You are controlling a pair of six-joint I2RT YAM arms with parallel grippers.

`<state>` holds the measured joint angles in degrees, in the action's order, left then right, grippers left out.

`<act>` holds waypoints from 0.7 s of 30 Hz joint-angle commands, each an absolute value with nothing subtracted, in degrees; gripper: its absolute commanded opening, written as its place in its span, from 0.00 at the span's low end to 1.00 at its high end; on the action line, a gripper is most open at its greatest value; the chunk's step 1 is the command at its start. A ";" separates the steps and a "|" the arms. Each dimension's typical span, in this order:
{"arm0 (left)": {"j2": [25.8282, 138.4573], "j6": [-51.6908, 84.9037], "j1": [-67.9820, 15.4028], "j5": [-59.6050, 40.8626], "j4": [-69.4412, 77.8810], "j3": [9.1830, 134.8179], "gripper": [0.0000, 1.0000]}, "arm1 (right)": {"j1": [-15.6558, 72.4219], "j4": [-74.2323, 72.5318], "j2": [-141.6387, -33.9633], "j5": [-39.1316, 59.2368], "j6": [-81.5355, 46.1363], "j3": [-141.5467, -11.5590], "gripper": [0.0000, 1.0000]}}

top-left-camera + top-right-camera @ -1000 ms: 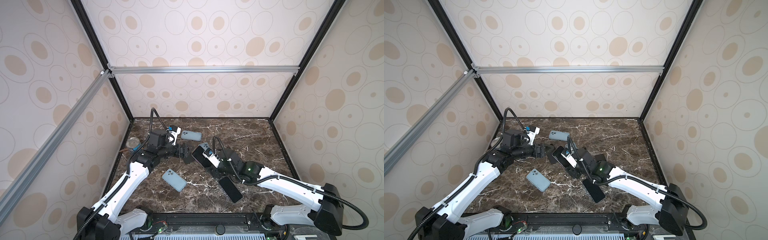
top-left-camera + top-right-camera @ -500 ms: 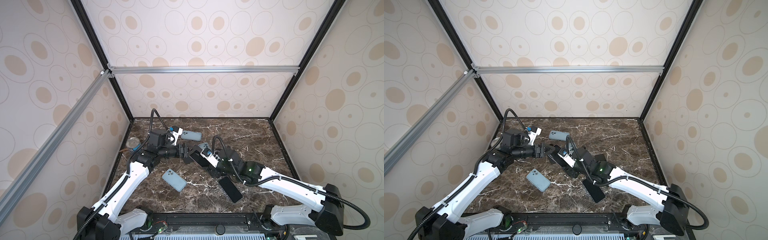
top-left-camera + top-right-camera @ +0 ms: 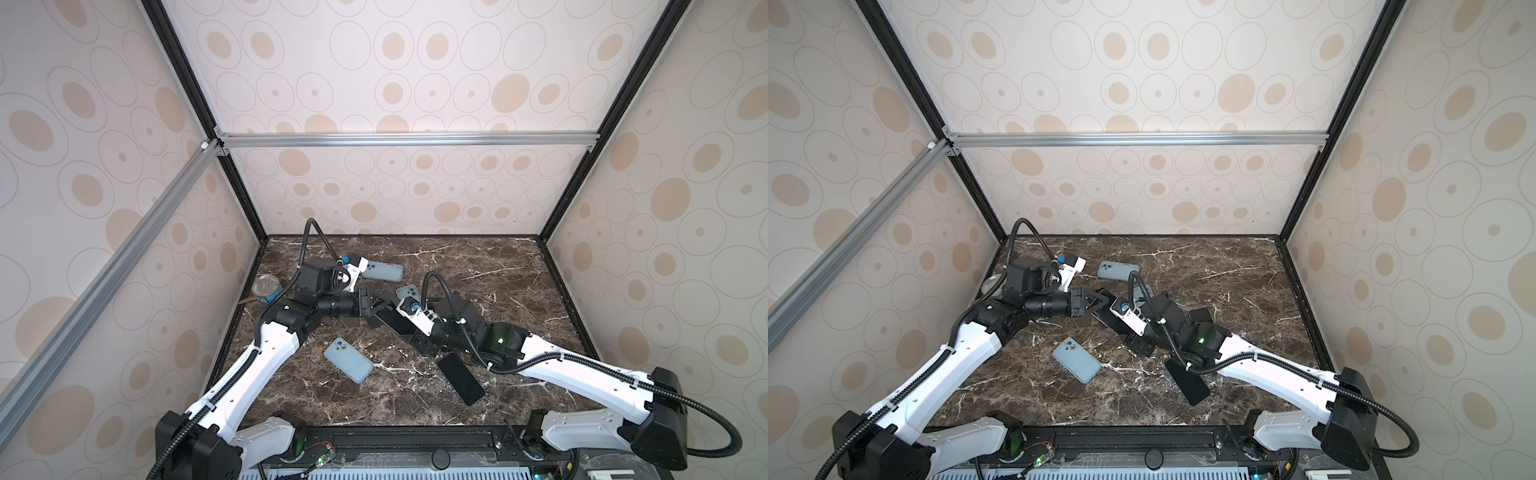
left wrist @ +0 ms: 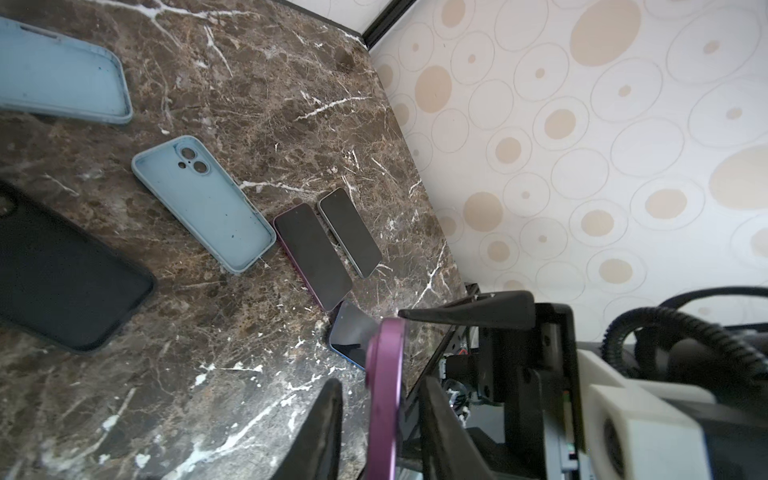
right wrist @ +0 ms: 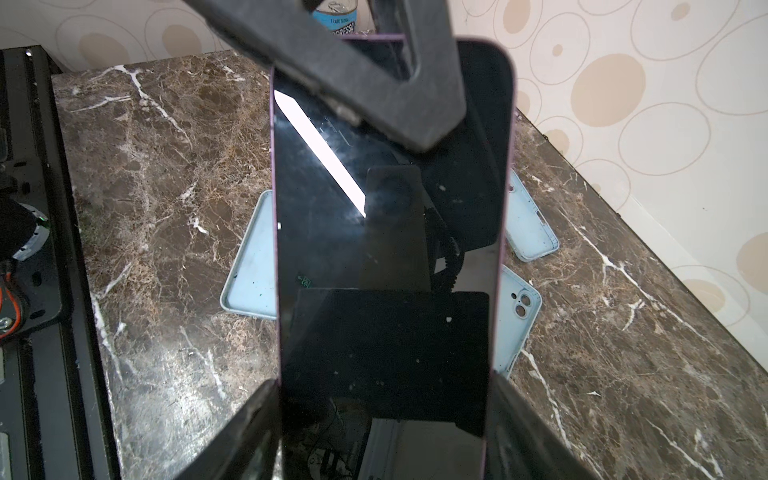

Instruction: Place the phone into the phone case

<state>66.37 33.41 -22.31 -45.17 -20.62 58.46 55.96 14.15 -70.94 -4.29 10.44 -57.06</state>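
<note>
A purple-edged phone (image 5: 386,291) with a dark screen hangs above the marble, my right gripper (image 5: 384,386) shut on its two long sides. My left gripper (image 4: 382,382) reaches in from the left in both top views (image 3: 384,305). Its fingers (image 4: 328,415) straddle the phone's far end (image 4: 386,374), with a thin gap showing on each side. One of those fingers crosses the top of the screen in the right wrist view. A black phone case (image 4: 62,270) lies open side up beneath the phone, and a light-blue case (image 4: 203,203) lies beside it.
Two more light-blue cases (image 3: 348,359) (image 3: 381,272) and a black phone (image 3: 461,378) lie on the marble. Two further phones (image 4: 313,255) lie on the right part of the marble. A soup can (image 3: 268,289) stands at the left wall. Patterned walls close in three sides.
My left gripper has moved right onto the end of the held phone, and its jaws have narrowed round it. The right gripper has kept its hold.
</note>
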 commanded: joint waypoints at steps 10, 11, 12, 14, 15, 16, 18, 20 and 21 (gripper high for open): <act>67.30 31.64 -22.57 -46.80 -22.68 60.20 0.00 | 56.97 11.42 -69.88 -5.47 11.75 -59.76 0.43; 67.32 31.67 -22.54 -46.78 -22.73 60.26 0.00 | 56.95 11.43 -69.85 -5.66 11.73 -59.76 0.43; 67.41 31.66 -22.56 -46.85 -22.69 60.37 0.00 | 57.00 11.42 -69.87 -5.86 11.74 -59.81 0.44; 67.32 31.75 -22.50 -46.86 -22.36 60.47 0.00 | 56.95 11.48 -69.69 -6.22 11.46 -59.85 0.48; 67.24 31.82 -22.58 -46.81 -22.09 60.53 0.00 | 56.95 11.59 -69.53 -6.55 11.12 -59.90 0.53; 67.15 31.97 -22.55 -46.70 -21.80 60.63 0.00 | 56.95 11.60 -69.36 -6.99 10.76 -60.02 0.62; 66.57 32.46 -22.58 -46.11 -20.64 60.80 0.00 | 57.02 11.96 -69.49 -7.41 9.60 -60.59 0.91; 65.66 33.08 -22.50 -44.70 -19.29 61.32 0.00 | 56.98 12.47 -69.64 -8.28 7.25 -61.89 1.00; 65.09 33.57 -22.43 -43.66 -18.30 61.65 0.00 | 56.96 12.39 -69.53 -8.61 6.09 -62.58 1.00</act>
<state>66.65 32.80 -22.41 -45.56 -20.93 58.54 56.62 14.79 -70.96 -6.44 8.80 -59.20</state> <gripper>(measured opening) 0.096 0.992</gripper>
